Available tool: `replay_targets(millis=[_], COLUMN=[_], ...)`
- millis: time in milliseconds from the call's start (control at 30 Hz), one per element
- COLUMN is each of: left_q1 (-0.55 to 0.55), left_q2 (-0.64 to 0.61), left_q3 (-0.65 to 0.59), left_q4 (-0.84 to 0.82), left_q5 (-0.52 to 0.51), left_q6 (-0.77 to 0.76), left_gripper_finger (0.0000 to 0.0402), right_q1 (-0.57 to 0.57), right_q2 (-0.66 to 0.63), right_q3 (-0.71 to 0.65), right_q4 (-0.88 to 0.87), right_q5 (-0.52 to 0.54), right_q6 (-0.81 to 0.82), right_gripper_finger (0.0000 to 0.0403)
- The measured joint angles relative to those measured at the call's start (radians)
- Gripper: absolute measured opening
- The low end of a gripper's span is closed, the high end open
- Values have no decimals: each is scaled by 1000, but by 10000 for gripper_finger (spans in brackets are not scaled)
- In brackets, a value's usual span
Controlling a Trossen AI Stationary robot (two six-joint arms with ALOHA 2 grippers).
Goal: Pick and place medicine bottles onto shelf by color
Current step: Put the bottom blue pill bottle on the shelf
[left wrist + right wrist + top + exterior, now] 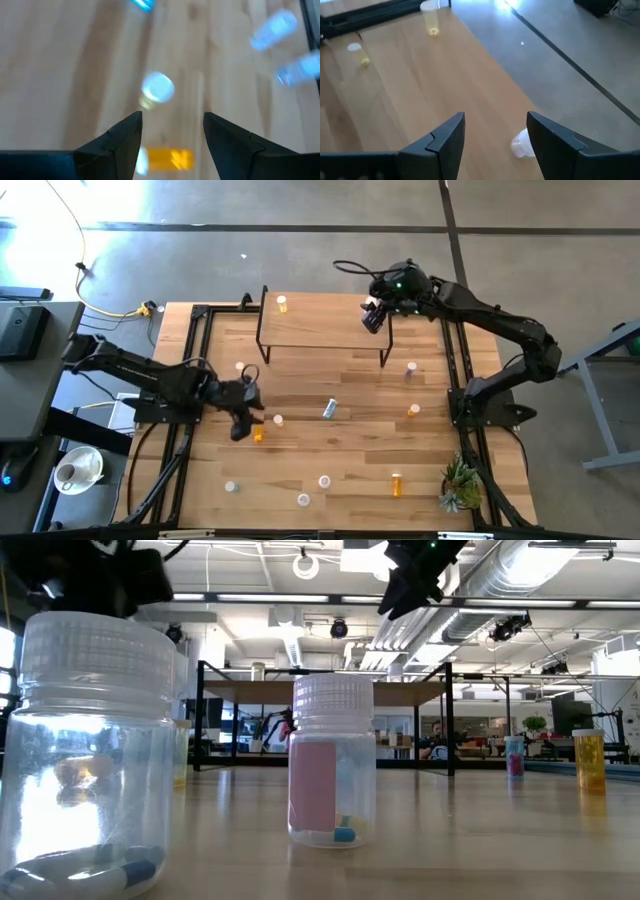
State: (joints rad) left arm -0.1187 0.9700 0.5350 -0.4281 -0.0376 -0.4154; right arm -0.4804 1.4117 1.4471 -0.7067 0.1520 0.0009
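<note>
Left gripper (243,423) released, jaws spread, low over the table, orange bottle (258,436) lying just beside its fingertips, seen between the fingers (120,142) in the left wrist view, right gripper (372,318) open above the shelf (320,330), pale yellow bottle (282,304) on its far corner

Grey concrete floor (300,240) surrounds the table, beneath a white ceiling with exposed ducts (560,580) and lights.
</note>
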Motion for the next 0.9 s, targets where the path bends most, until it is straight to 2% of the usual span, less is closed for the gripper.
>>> replay_targets(millis=[267, 467, 633, 733, 900], left_q1=[-206, -330, -482, -577, -708], left_q2=[-52, -120, -150, -151, -142], left_q3=[0, 0, 0, 0, 0], left_q4=[-156, -167, -243, -262, -252], left_q5=[2, -1, -4, -32, -139], left_q6=[-128, -188, -335, -444, -582], left_gripper_finger=[200, 200, 200, 200, 200], right_q1=[28, 32, 32, 32, 32], right_q2=[0, 0, 0, 0, 0], right_q3=[0, 0, 0, 0, 0], right_q4=[-18, -16, -16, -16, -15], right_q5=[0, 0, 0, 0, -1], right_q6=[3, 29, 52, 52, 52], right_gripper_finger=[204, 204, 204, 204, 204])
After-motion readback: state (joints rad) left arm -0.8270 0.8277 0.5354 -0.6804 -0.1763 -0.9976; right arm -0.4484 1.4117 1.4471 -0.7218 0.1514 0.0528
